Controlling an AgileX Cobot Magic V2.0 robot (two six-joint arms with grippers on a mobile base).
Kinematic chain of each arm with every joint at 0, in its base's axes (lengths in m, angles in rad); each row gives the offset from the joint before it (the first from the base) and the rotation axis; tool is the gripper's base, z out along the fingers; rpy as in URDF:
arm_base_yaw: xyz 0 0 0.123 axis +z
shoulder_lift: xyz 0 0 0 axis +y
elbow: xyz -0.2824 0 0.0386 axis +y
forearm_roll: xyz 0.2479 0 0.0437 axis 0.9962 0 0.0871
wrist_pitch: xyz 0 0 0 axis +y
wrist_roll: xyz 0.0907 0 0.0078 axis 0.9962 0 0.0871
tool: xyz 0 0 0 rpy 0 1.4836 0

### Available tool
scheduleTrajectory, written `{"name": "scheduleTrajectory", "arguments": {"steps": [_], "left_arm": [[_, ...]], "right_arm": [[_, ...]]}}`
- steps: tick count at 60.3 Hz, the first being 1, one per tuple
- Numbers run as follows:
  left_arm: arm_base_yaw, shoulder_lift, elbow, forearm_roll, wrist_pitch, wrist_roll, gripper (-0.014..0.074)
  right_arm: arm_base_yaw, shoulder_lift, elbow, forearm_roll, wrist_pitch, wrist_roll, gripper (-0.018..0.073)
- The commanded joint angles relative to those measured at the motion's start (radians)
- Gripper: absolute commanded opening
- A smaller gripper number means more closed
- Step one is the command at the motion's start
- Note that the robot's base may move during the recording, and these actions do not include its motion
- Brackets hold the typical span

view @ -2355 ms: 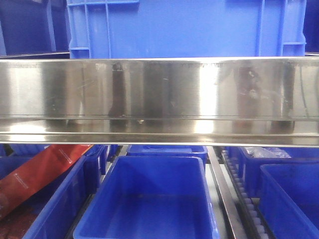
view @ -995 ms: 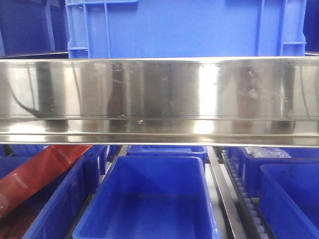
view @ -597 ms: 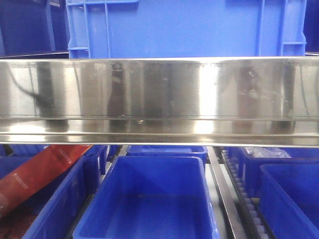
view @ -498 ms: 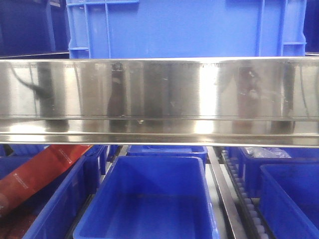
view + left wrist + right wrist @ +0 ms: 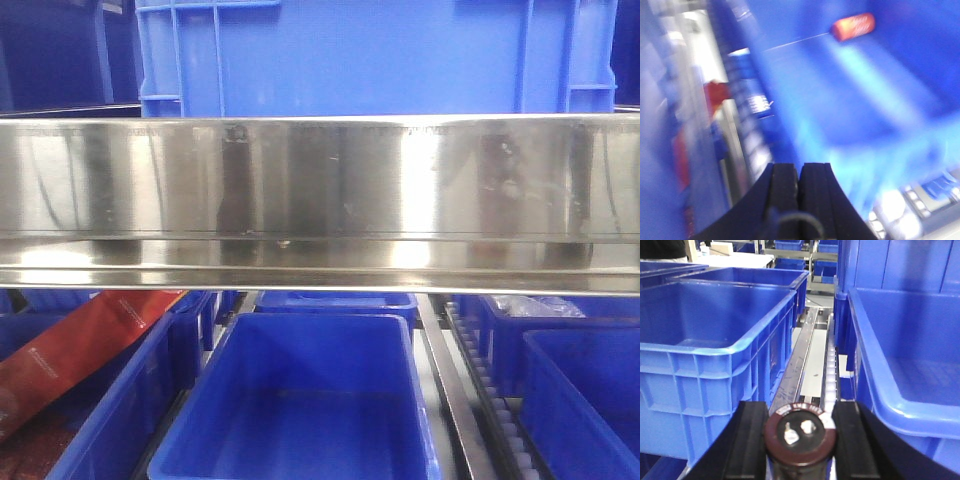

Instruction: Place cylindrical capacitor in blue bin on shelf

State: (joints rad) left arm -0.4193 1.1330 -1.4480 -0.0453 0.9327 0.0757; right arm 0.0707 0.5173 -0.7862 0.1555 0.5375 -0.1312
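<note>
The right gripper [image 5: 800, 439] is clamped on the cylindrical capacitor [image 5: 800, 432], held between its black fingers [image 5: 751, 437] with the rimmed end facing the wrist camera, near the steel rail [image 5: 807, 360] that runs between the left-hand blue bin [image 5: 715, 347] and the right-hand blue bin [image 5: 875, 390]. The left gripper [image 5: 799, 185] has its pads pressed together on nothing, over a blurred blue tub [image 5: 880, 90] with a small red-orange piece [image 5: 854, 26] at its far side. In the front view the shelf [image 5: 320, 190] spans the frame above a centre bin [image 5: 300, 400]
</note>
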Motion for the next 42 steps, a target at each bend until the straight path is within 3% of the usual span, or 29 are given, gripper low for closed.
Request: {"name": "scheduleTrajectory", "arguments": {"steps": [1,12,19,42], "left_arm": [[0.012,-0.139,0.151,-0.007,-0.102,-0.009,-0.0111],[0.018,-0.377,0.417,0.000,-0.249,-0.050,-0.0111],[0.018,-0.468,0.521,0.006,-0.280,-0.057,-0.0111],[0.018,-0.511,0.563,0.002,-0.263,-0.057,-0.0111]], "right_arm": [[0.000,0.025,-0.011,-0.001,-0.023,-0.002,-0.0079],[0.005,0.111,-0.108,-0.001,-0.023,-0.017,-0.0079],[0.045,0.199,-0.233,-0.001,-0.023,-0.021,-0.0079],[0.299,0.707,-0.750,-0.001,0.061,-0.054,-0.0079]]}}
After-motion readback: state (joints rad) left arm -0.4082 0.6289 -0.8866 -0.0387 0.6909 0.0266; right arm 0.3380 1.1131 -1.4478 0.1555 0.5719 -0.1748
